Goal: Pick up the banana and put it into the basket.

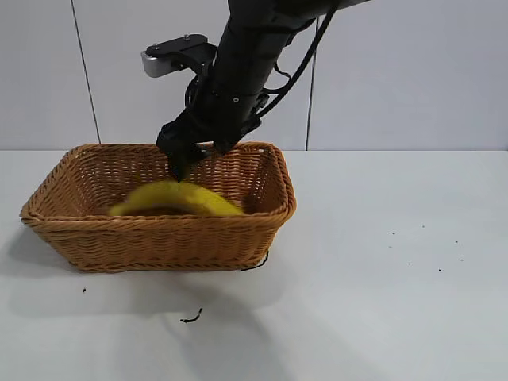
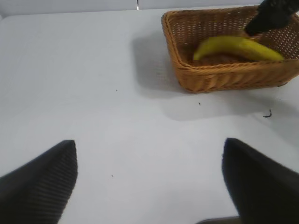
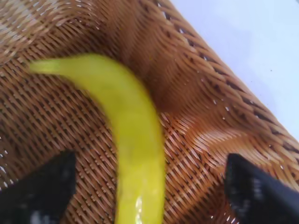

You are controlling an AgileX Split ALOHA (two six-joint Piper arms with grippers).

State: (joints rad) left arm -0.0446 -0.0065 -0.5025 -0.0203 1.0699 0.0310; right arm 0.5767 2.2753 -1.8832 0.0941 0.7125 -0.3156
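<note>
The yellow banana [image 1: 176, 198] lies inside the woven wicker basket [image 1: 159, 230] at the left of the table, looking slightly blurred. My right gripper [image 1: 181, 165] hangs just above it, inside the basket's rim. In the right wrist view that gripper [image 3: 149, 184] is open, with the banana [image 3: 135, 135] lying between the wide-set fingers and touching neither, on the basket's floor [image 3: 201, 93]. The left wrist view shows my left gripper [image 2: 149, 179] open over bare table, far from the basket [image 2: 224, 77], the banana [image 2: 236, 46] and the right gripper [image 2: 273, 16].
The white table [image 1: 381, 278] stretches to the right of the basket and in front of it. A small dark scrap [image 1: 191, 317] lies on it near the basket's front. A plain wall stands behind.
</note>
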